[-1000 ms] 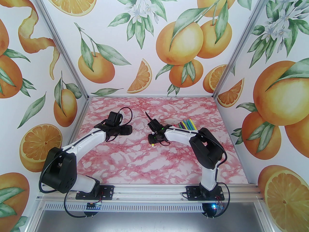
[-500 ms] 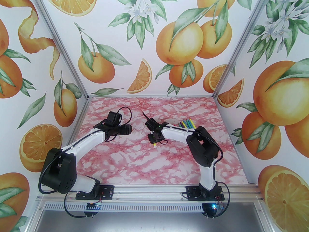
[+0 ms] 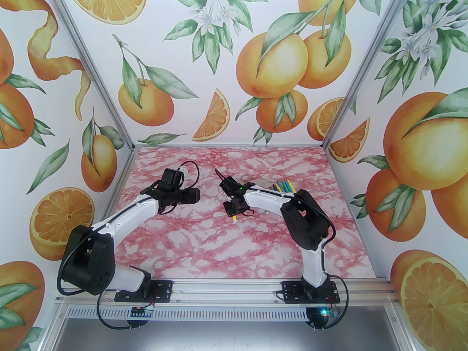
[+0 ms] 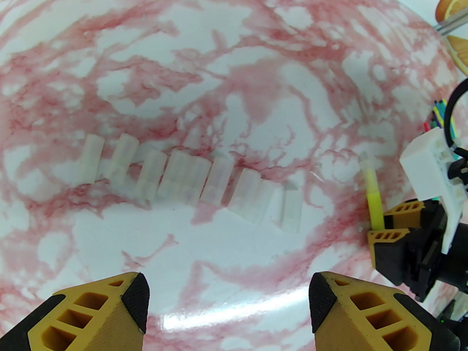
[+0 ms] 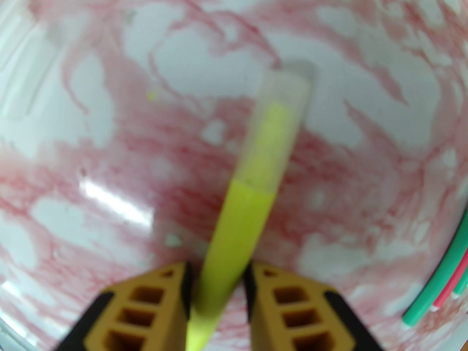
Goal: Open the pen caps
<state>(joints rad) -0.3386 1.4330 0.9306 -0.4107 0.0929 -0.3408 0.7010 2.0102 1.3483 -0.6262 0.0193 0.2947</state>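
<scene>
Your right tool (image 5: 217,269) gripped the yellow pen (image 5: 237,214) by its barrel near the middle of the worktop (image 3: 219,247). The pale cap (image 5: 279,123) was still seated over the pen's far end, clear of the fingers. Your left tool (image 4: 229,287) hung with its fingers spread wide and nothing between them. A row of loose caps (image 4: 190,179) lay on the marble just ahead of it, apart from the yellow pen. The other pens (image 3: 282,187) sat fanned at the far right, behind the right arm (image 3: 299,218). The near half of the worktop lay bare, and both tools stood well away from the side walls. Since a second earlier, the right arm had swung its elbow leftward, uncovering more of the pens, while the left arm (image 3: 124,214) had held its place.
</scene>
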